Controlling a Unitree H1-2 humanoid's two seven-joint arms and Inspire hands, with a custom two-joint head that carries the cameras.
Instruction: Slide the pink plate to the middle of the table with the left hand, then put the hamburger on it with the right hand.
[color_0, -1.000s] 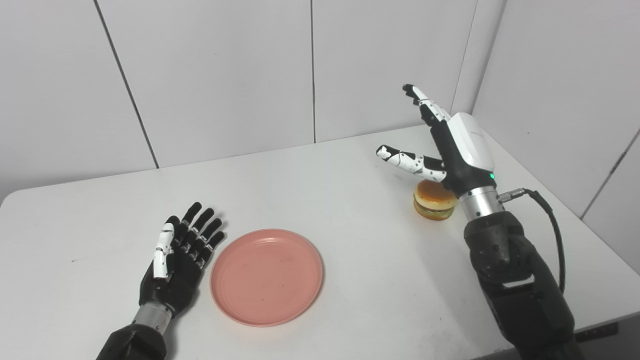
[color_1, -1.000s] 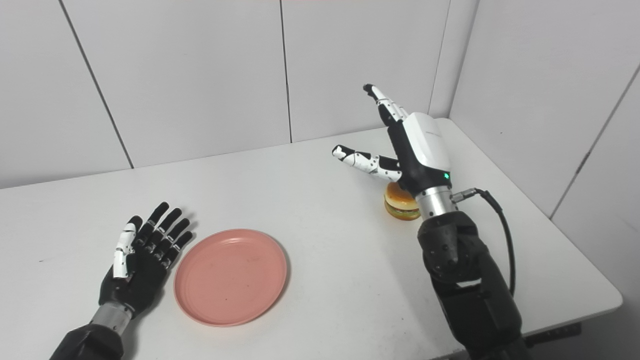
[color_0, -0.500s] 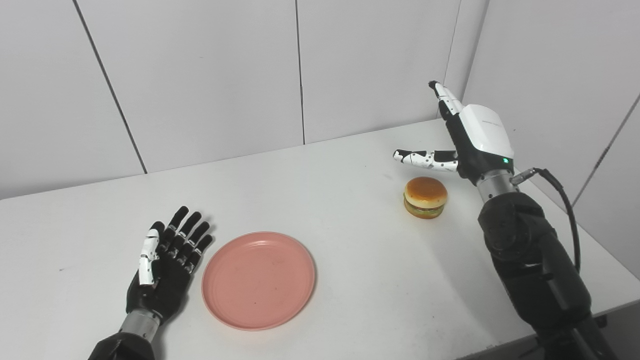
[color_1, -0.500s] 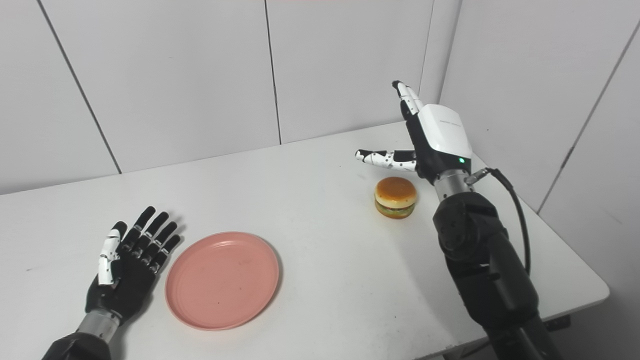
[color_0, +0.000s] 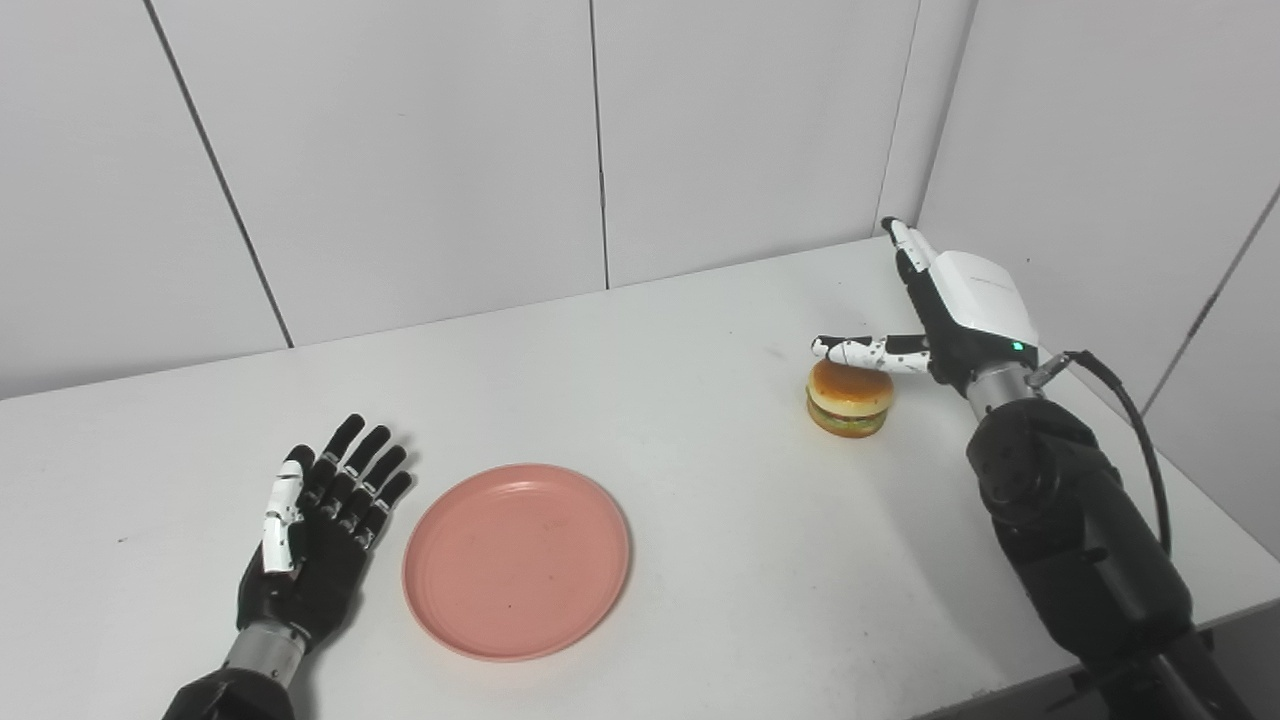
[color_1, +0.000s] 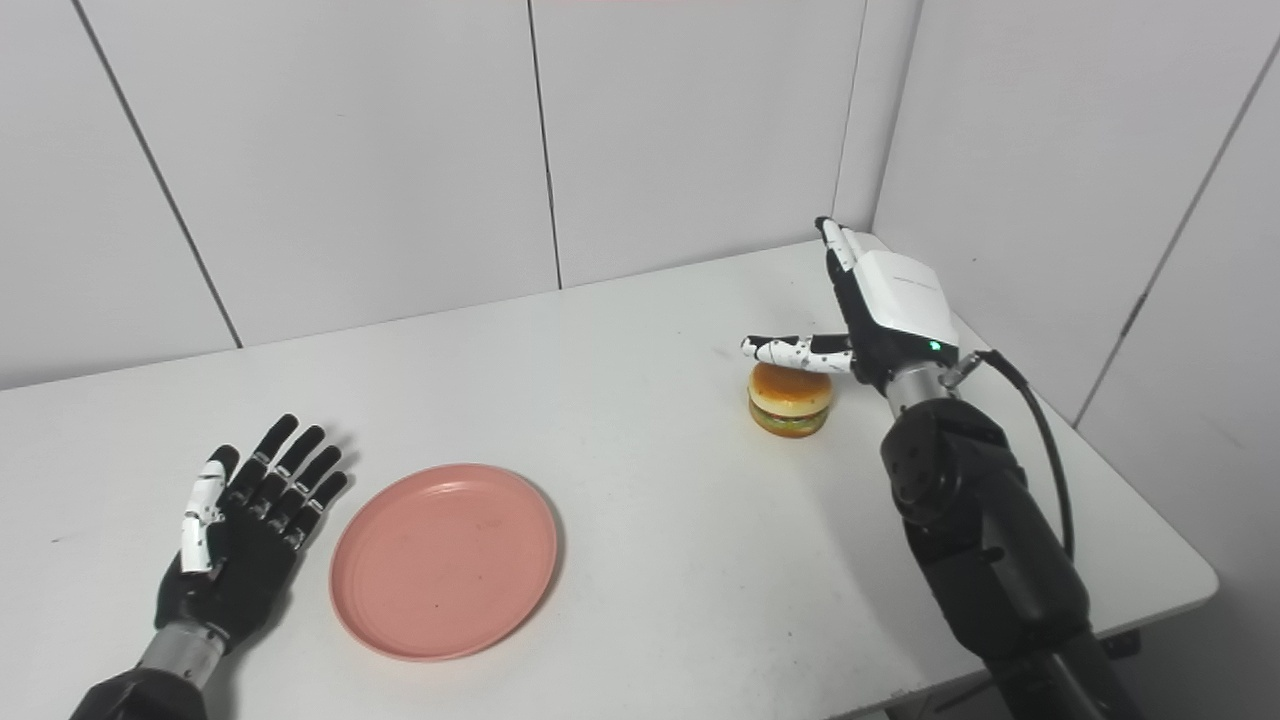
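The pink plate (color_0: 517, 557) lies flat on the white table (color_0: 700, 500), left of centre near the front. My left hand (color_0: 318, 525) lies open and palm up on the table just left of the plate, a small gap between them. The hamburger (color_0: 850, 397) sits upright at the right, towards the back. My right hand (color_0: 945, 310) is open just right of and above it, fingers pointing up and away, thumb (color_0: 862, 352) stretched over the bun's top. It holds nothing.
White wall panels stand close behind the table and along its right side. The table's right edge (color_1: 1140, 500) runs just beyond my right arm (color_1: 975, 530), which carries a black cable.
My right hand has come down and to the right; its thumb now lies just above the bun. My left hand has drawn back a little from the plate. The camera shifted early on.
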